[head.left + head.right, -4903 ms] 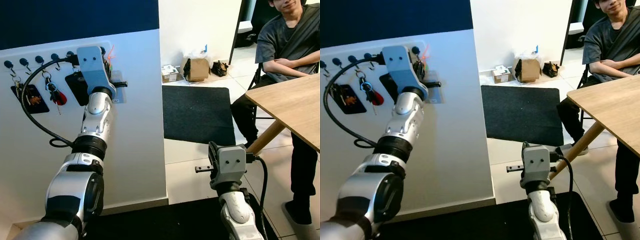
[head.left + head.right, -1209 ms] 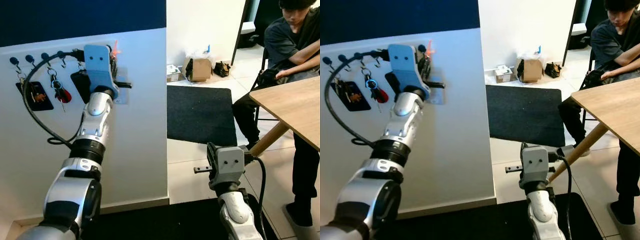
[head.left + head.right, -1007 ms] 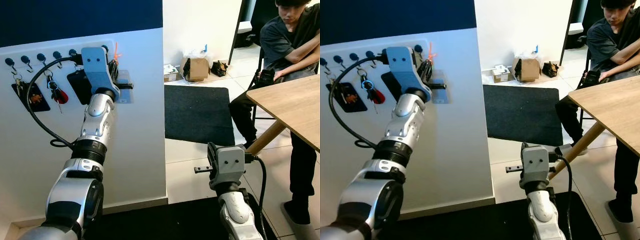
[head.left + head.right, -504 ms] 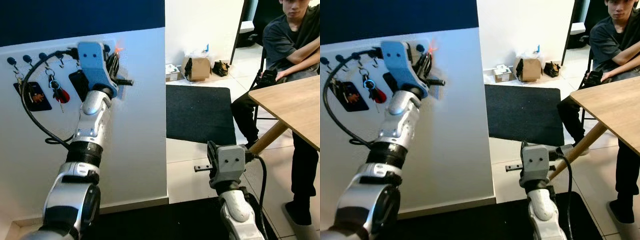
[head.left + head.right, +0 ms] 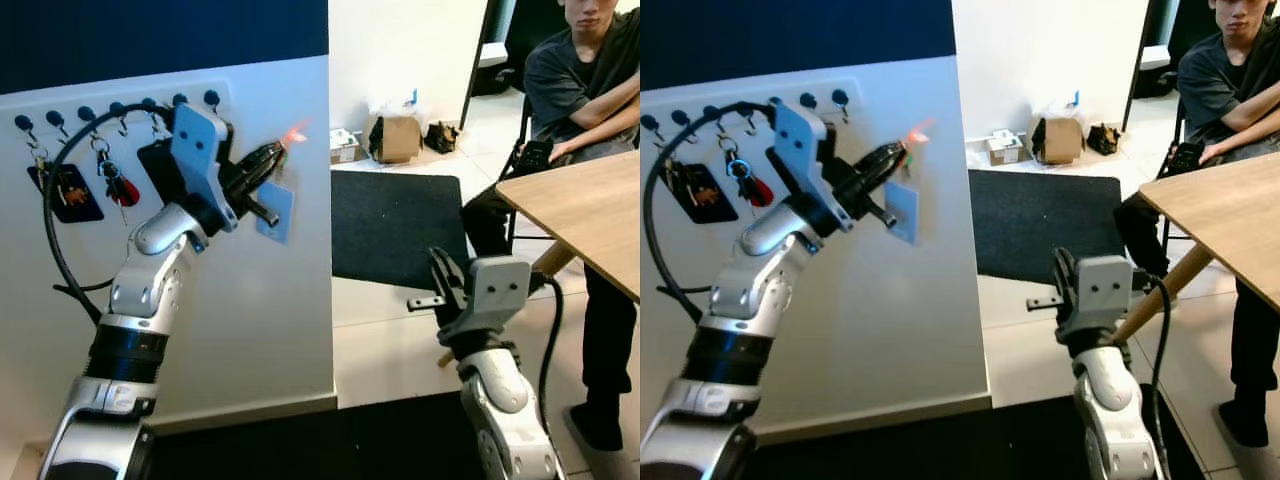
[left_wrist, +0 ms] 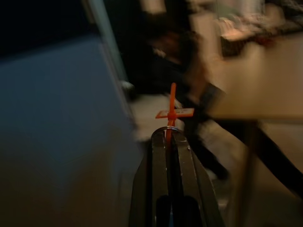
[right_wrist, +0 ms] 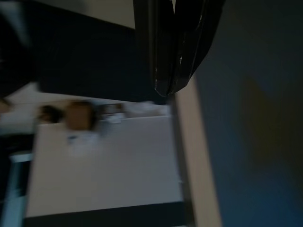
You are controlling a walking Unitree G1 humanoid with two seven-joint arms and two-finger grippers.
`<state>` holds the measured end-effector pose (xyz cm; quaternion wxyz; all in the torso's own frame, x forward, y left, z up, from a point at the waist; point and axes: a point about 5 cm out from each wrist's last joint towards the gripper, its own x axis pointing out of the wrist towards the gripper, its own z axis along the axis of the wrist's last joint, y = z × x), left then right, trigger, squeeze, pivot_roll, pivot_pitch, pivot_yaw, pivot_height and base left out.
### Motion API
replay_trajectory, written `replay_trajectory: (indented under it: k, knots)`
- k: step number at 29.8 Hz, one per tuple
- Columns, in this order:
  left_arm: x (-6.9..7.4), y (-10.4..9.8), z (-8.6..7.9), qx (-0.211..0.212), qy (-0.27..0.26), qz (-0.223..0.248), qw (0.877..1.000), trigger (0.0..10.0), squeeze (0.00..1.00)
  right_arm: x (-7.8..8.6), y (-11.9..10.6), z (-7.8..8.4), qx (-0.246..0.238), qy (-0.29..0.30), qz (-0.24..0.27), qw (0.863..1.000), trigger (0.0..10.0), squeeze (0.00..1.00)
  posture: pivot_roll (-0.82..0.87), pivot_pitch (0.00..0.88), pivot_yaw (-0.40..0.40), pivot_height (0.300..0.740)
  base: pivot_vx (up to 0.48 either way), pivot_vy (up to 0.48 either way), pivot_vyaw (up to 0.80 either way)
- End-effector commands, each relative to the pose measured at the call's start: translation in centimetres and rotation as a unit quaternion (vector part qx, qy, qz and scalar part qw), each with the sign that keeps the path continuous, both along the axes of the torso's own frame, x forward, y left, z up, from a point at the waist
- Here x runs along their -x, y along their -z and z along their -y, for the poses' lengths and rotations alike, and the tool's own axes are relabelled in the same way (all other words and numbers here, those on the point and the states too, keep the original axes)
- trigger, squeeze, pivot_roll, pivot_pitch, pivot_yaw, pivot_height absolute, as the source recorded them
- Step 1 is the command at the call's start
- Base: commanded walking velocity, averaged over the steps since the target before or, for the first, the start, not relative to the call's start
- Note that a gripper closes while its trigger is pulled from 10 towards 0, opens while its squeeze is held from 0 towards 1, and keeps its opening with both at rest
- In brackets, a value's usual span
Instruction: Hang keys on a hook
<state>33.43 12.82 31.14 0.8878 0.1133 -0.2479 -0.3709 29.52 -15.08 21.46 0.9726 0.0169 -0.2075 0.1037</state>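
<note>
My left gripper [image 5: 278, 150] is raised off the white wall, shut on a key set by its orange tag [image 5: 296, 134]. A pale blue card [image 5: 277, 208] hangs below the fingers. In the left wrist view the closed fingertips [image 6: 161, 138] pinch the orange tag [image 6: 171, 111]. A row of black hooks [image 5: 148, 104] runs along the wall's top. The two rightmost hooks [image 5: 211, 97] are bare. Other keys hang there: a black fob [image 5: 65, 190] and a red key [image 5: 116, 186]. My right gripper [image 5: 441, 278] is low on the right, shut on nothing.
A wooden table [image 5: 585, 205] stands on the right, with a person [image 5: 580, 80] seated behind it. A black mat [image 5: 400, 225] lies on the tiled floor past the wall's corner. A cardboard box [image 5: 392, 137] sits by the far wall. A black cable [image 5: 50, 225] loops from my left arm.
My left gripper has swung right and away from the hook row, taking the orange tag and blue card with it. My right arm has lifted and shifted a little right.
</note>
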Motion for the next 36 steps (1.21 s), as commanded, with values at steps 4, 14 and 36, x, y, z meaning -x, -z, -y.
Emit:
replay_trajectory:
  k: [4, 14, 36]
  knots:
    - [1.6, 2.6, 1.8, -0.055, 0.061, -0.046, 0.996, 10.0, 0.0, 0.7, -0.9, -2.1, -0.046, -0.102, -0.013, 0.994, 10.0, 0.0, 0.01, 0.192, 0.101, 0.74, 0.0, 0.0, 0.0]
    - [2.5, 4.2, 3.6, -0.054, 0.095, -0.073, 0.991, 10.0, 0.0, 1.9, -2.0, -4.2, -0.083, -0.201, -0.015, 0.976, 10.0, 0.0, 0.01, 0.191, 0.098, 0.74, 0.0, 0.0, 0.0]
    - [2.8, 3.9, 4.2, -0.046, 0.093, -0.079, 0.991, 10.0, 0.0, 2.6, -2.4, -4.3, -0.188, -0.27, -0.058, 0.942, 10.0, 0.0, 0.01, 0.188, 0.098, 0.74, 0.0, 0.0, 0.0]
